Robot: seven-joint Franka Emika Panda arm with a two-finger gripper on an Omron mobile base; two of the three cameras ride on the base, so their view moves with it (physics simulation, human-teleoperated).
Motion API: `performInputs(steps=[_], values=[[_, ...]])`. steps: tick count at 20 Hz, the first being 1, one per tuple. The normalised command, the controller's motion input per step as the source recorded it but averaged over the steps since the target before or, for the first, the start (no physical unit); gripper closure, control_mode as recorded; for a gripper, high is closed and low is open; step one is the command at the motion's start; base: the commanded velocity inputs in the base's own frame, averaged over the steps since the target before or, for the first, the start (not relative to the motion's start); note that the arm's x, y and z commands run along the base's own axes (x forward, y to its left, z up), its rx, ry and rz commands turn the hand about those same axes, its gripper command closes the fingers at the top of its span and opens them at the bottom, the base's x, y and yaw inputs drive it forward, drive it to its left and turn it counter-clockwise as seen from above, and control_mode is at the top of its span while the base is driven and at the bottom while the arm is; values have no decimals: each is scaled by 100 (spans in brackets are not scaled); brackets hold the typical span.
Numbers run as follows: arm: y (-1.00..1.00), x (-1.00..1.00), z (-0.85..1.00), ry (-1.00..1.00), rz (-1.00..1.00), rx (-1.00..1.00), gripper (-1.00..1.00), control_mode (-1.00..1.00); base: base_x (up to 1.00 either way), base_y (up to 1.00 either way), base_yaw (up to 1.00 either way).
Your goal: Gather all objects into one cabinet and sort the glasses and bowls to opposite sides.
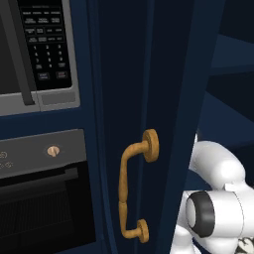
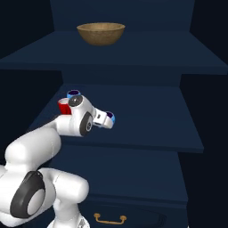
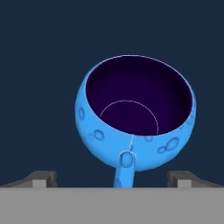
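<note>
Just ahead of the wide-open, empty pincer (image 3: 112,180), a dimpled light-blue cup (image 3: 134,114), dark inside.

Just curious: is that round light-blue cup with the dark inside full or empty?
Empty: the light-blue cup's dark purple bottom shows bare in the hand view.

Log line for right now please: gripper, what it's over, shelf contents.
gripper: open, nothing held | target: light-blue cup between the fingertips, upright | middle shelf: red cup | upper shelf: wooden bowl

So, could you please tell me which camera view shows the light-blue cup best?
The hand view: the light-blue cup sits large there, dark inside, between open fingertips. In the right base view, the hand hides most of it. The left base view faces the cabinet door.
</note>
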Motion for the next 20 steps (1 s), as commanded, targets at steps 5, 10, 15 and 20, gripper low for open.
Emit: performInputs(steps=[5,10,15,20], values=[[-1,11,-10,0,0,0,-100,-100,0,0,0],[0,15,-1,0,0,0,-100,-100,0,0,0],[0,8,0,0,0,0,-100,-100,0,0,0],[0,3,0,0,0,0,-100,-100,0,0,0]])
